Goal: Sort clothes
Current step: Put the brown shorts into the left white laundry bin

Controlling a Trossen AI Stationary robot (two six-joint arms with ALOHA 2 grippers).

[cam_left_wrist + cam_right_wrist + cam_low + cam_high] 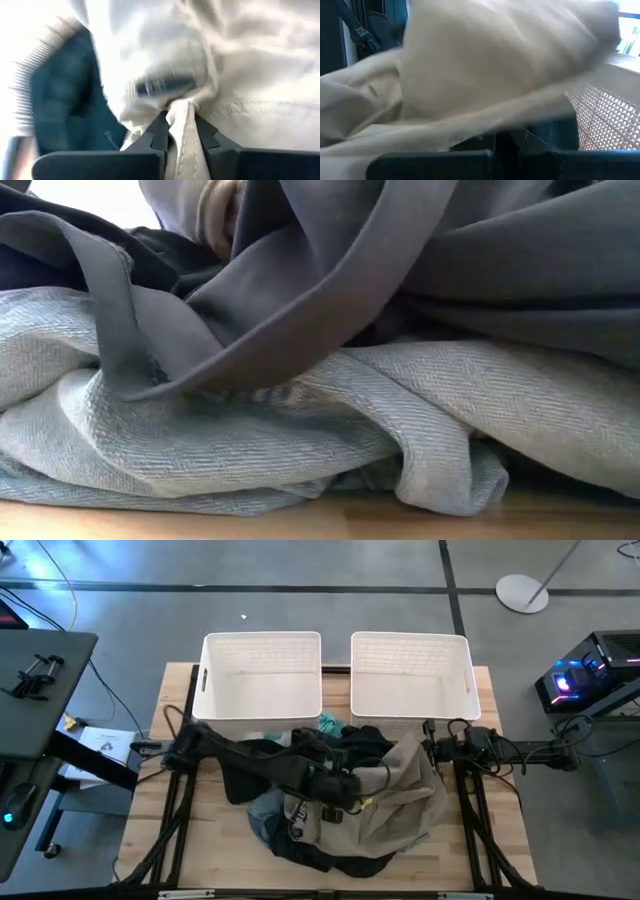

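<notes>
A heap of clothes lies mid-table: a tan khaki garment on top at the right, a black one at the left, a teal one by the baskets, and light blue-grey denim at the near side. In the low view the denim rests on the wood under dark cloth. My left gripper is over the middle of the heap, shut on the tan garment. My right gripper is at the heap's right far side, with tan cloth draped in front of it. My left gripper pinches a stitched seam edge of the tan garment between its two fingers. The folded strip runs back between them. The cloth bunches up just beyond the fingertips. The rest of the garment is being lifted off the heap.
Two white slatted baskets stand side by side at the far edge, the left one and the right one; the right one's wall shows in the right wrist view. Bare wood lies left and right of the heap.
</notes>
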